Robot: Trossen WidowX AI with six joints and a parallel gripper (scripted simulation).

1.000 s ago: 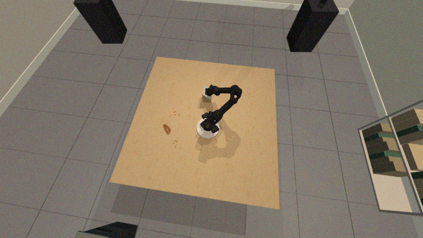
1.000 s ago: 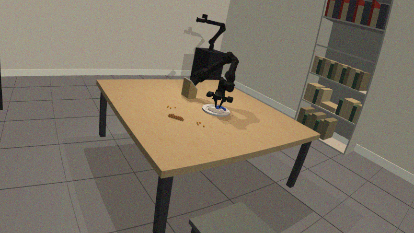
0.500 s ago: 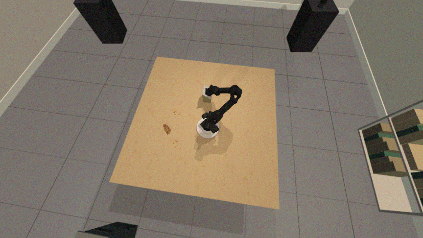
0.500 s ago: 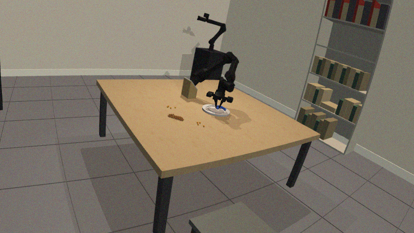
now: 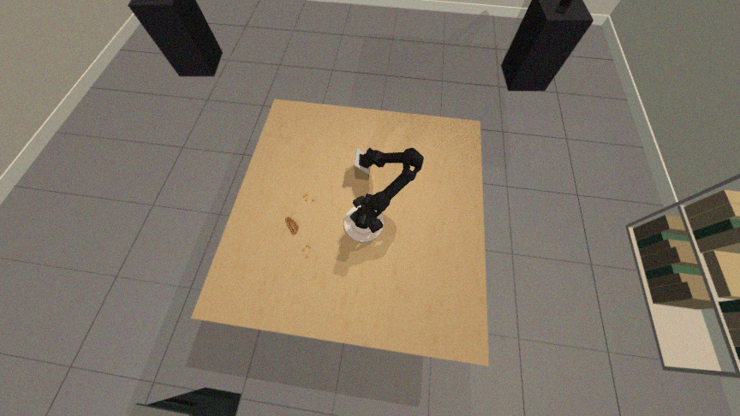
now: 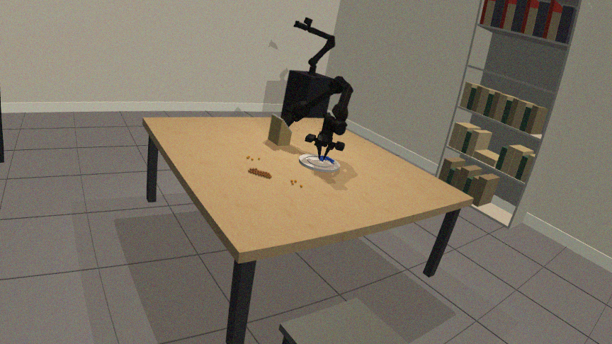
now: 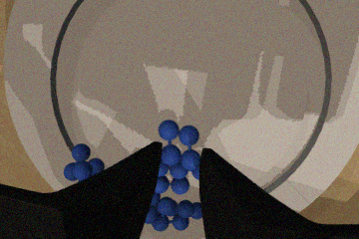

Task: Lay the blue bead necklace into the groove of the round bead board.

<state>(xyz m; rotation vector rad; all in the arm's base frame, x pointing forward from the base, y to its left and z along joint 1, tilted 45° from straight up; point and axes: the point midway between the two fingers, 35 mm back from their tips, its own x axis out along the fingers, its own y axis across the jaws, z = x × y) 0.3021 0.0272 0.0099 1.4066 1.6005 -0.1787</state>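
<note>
Wrist view: the end effector (image 7: pixel 179 180) is seen clamped on the bunched blue bead necklace (image 7: pixel 175 174), heaped at the near rim of the round bead board (image 7: pixel 193 12). The groove (image 7: pixel 322 45) is seen curving away ahead and to both sides, unfilled but for a few beads at left. Brown beads (image 6: pixel 259 173) and a block (image 6: pixel 278 130) are set well apart on the desk (image 6: pixel 252 214), nothing judged obstructive.
</note>
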